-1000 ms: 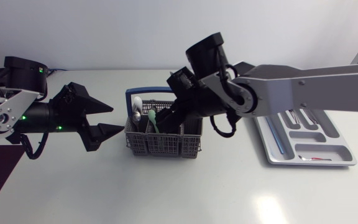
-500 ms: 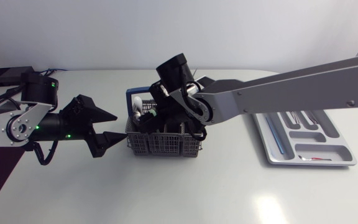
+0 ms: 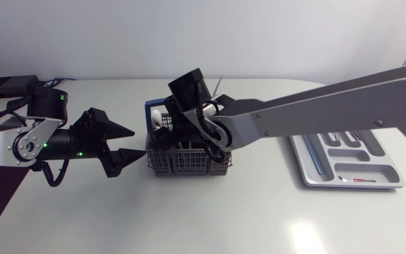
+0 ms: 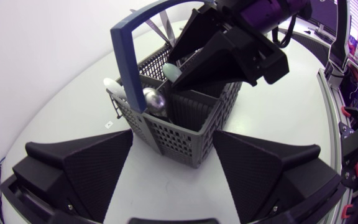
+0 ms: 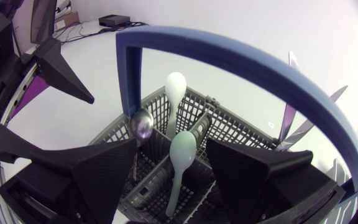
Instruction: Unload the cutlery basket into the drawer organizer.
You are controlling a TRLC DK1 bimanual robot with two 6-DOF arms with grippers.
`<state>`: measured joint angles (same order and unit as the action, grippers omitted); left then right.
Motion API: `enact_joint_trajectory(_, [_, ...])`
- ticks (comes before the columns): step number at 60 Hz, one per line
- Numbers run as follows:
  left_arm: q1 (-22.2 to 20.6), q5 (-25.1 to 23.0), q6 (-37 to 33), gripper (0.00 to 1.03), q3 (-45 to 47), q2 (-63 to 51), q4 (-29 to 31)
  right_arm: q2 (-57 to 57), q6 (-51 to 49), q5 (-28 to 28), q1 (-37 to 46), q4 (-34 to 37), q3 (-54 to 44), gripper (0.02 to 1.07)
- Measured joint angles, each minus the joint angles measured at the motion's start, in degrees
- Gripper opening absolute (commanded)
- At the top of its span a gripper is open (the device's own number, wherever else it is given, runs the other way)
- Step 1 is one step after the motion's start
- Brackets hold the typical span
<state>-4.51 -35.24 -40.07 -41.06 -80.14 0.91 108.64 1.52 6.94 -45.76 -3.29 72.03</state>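
The grey cutlery basket (image 3: 189, 161) with a blue handle (image 3: 154, 106) stands mid-table. My right gripper (image 3: 177, 136) dips into it from above, open. In the right wrist view a pale green spoon (image 5: 182, 154) stands between its fingers (image 5: 107, 171), untouched by either. A white spoon (image 5: 175, 87), a metal spoon (image 5: 142, 126) and knife blades (image 5: 289, 121) stand in other compartments. My left gripper (image 3: 139, 142) is open, level with the basket's left end, its tips just short of the wall. The left wrist view has the basket (image 4: 185, 134) straight ahead between the open fingers (image 4: 98, 158).
The grey drawer organizer (image 3: 383, 176) lies at the right of the table, with a few pieces of cutlery in its compartments. My right arm (image 3: 316, 106) spans from the right edge over the table to the basket.
The right gripper has shifted left and sunk deeper into the basket. The left arm sank a little near the basket's left end.
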Motion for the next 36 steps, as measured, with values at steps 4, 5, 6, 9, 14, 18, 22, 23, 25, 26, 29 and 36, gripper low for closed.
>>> enact_joint_trajectory(4, [0.0, -0.11, 0.0, 0.9, 0.0, -0.24, -0.24, 0.61, 0.0, 0.2, 0.0, 0.0, -0.02, 0.83])
enact_joint_trajectory(5, [0.0, -0.11, 0.0, 0.9, 0.0, -0.35, -0.39, 0.74, 0.0, 0.2, 0.0, 0.0, -0.02, 0.83])
enact_joint_trajectory(6, [-0.02, -0.13, 0.0, 0.9, 0.04, -0.44, -0.5, 0.83, 0.0, 0.17, 0.0, 0.0, -0.04, 0.83])
enact_joint_trajectory(9, [-0.04, -0.11, 0.0, 0.9, 0.07, -0.7, -0.68, 1.07, 0.0, 0.15, 0.0, 0.0, -0.17, 0.82])
enact_joint_trajectory(14, [-0.11, -0.13, 0.0, 0.9, 0.17, -1.16, -0.83, 1.09, 0.0, -0.61, 0.0, -0.68, -0.59, 0.77])
enact_joint_trajectory(18, [-0.15, -0.11, 0.0, 0.9, 0.2, -1.4, -0.85, 1.09, 0.0, -1.14, 0.0, -1.29, -0.9, 0.77])
enact_joint_trajectory(22, [-0.15, -0.13, 0.31, 0.9, 0.2, -1.57, -0.87, 0.9, -0.02, -1.84, 0.07, -1.79, -1.33, 0.74])
enact_joint_trajectory(23, [-0.15, -0.11, 0.52, 0.9, 0.2, -1.57, -0.92, 0.81, -0.02, -2.16, 0.07, -1.92, -1.46, 0.73])
enact_joint_trajectory(25, [-0.17, -0.11, 0.63, 0.9, 0.2, -1.64, -0.98, 0.63, -0.02, -2.62, 0.09, -2.1, -1.7, 0.7])
enact_joint_trajectory(26, [-0.24, -0.11, 0.66, 0.9, 0.2, -1.66, -1.03, 0.52, -0.02, -2.71, 0.11, -2.12, -1.79, 0.68])
enact_joint_trajectory(29, [-0.44, -0.11, 0.94, 0.9, 0.2, -1.68, -1.03, 0.42, -0.02, -3.15, 0.09, -2.12, -1.92, 0.61])
enact_joint_trajectory(36, [-0.92, -0.17, 1.07, 0.9, 0.2, -1.68, -1.07, -0.13, -0.07, -4.11, 0.04, -3.26, -2.86, 0.47])
